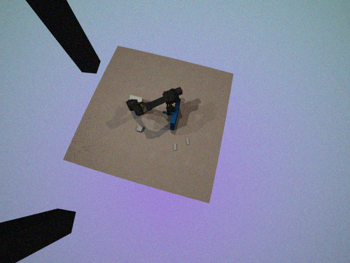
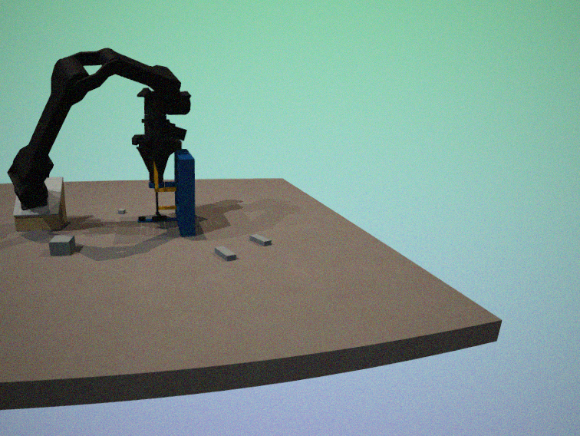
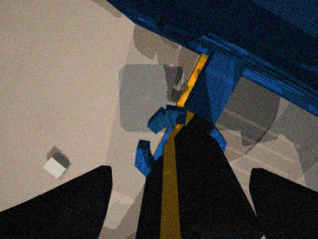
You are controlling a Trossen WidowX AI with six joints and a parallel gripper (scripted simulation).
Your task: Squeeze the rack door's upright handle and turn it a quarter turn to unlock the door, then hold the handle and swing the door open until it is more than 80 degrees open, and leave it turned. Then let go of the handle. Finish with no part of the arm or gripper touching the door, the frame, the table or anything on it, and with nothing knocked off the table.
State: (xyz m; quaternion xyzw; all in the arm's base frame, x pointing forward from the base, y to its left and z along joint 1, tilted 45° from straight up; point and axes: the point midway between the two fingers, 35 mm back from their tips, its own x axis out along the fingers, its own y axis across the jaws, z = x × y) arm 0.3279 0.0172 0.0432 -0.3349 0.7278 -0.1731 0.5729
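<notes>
Two small gray bars are lying flat on the tabletop, near each other and almost side by side. A gray block is sitting well apart from them. A tiny pale block is resting farther back in the exterior view. Two big black beams are poking in from the left in the top view.

The arm hides the handle from above.

Matt brown tabletop, matt black arm
</notes>
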